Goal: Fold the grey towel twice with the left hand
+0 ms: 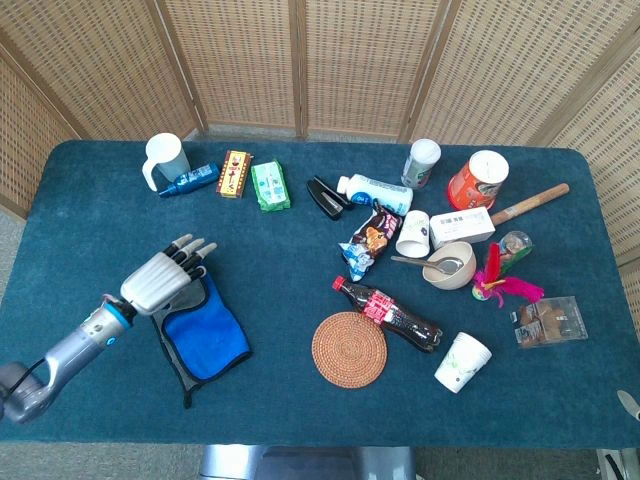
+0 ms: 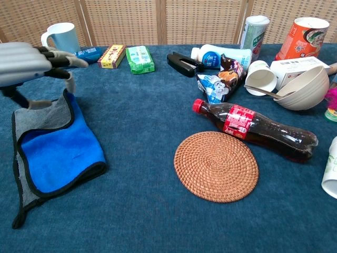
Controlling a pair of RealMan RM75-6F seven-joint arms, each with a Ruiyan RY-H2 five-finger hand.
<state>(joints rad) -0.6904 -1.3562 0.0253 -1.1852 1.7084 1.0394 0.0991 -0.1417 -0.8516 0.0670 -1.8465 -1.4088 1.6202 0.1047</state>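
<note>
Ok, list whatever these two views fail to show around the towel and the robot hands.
- Right robot hand: in neither view.
- Grey towel, head view: its far-left part lies under the left robot hand, so contact is unclear.
- Chest view: the left robot hand is cut by the left edge; its palm side faces away.
- Towel fold count: the layers cannot be told apart.

A round woven coaster (image 1: 348, 349) lies on the blue surface (image 1: 300, 240), just beside a cola bottle (image 1: 387, 313) on its side. A white mug (image 1: 165, 160) stands at the far left, near a green packet (image 1: 270, 186). A bowl with a spoon (image 1: 450, 265) sits right of centre, an orange tub (image 1: 477, 180) beyond it.
</note>
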